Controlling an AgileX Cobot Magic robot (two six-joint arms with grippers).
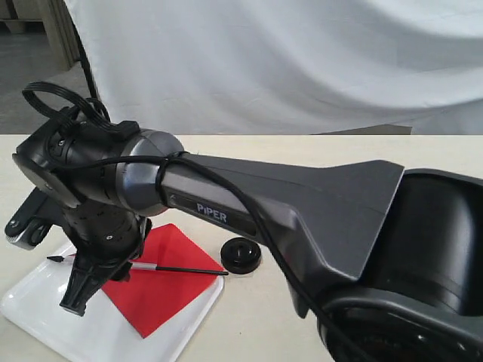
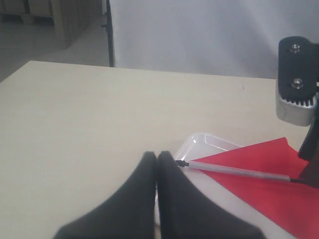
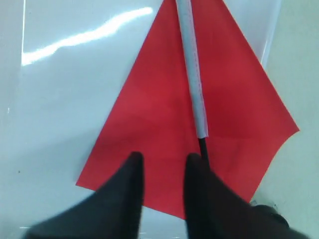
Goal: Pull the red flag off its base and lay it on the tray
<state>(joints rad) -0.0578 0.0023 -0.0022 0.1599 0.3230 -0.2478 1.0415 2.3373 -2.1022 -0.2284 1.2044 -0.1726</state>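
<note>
The red flag (image 1: 162,290) lies flat on the white tray (image 1: 34,305), with its pole (image 1: 181,270) stretched across the cloth and its black tip pointing left. The round black base (image 1: 241,255) stands alone on the table just right of the tray. My right gripper (image 1: 78,298) hangs open low over the tray. In the right wrist view it (image 3: 164,159) has only red cloth (image 3: 159,114) between its fingers, and the pole (image 3: 194,84) runs beside one finger. My left gripper (image 2: 157,155) is shut and empty well above the table, back from the tray and the flag (image 2: 269,194).
The right arm's long dark body (image 1: 302,204) crosses the table from the right and hides much of it. A white sheet (image 1: 302,60) hangs behind the pale tabletop (image 1: 249,324). The left gripper does not show in the exterior view.
</note>
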